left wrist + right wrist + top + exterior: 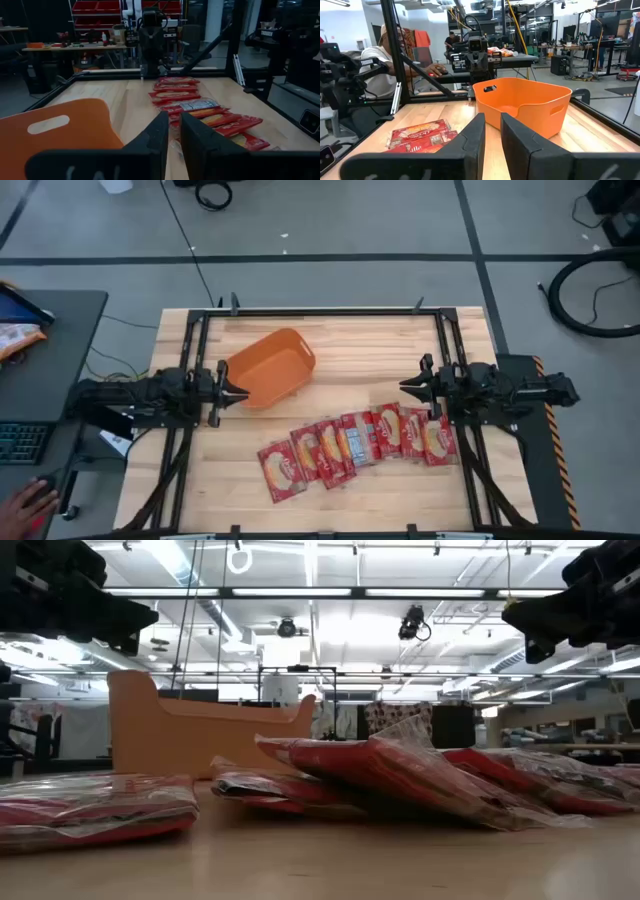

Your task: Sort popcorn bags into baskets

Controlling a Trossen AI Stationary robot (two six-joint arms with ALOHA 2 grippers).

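Observation:
The orange basket (pixel 270 367) stands on its base on the far-left part of the table, with its handle slot facing my left arm (pixel 48 124). It also shows in the low view (pixel 200 730) and the right wrist view (pixel 525 102). Several red popcorn bags (pixel 360 445) lie in an overlapping row on the near-right part of the table, each leaning on its neighbour (pixel 380 770) (pixel 195 107) (pixel 420 135). My left gripper (pixel 243 392) (pixel 174 122) hovers beside the basket's near-left corner, open by a narrow gap. My right gripper (pixel 403 387) (pixel 492 125) hovers above the row's right end, also narrowly open.
A black metal frame (pixel 320 311) runs round the table edge. Bare wood (pixel 350 375) lies between the basket and the bags. A person's hand (pixel 25 500) rests at a desk left of the table, and a seated person (pixel 375 60) shows beyond the left side.

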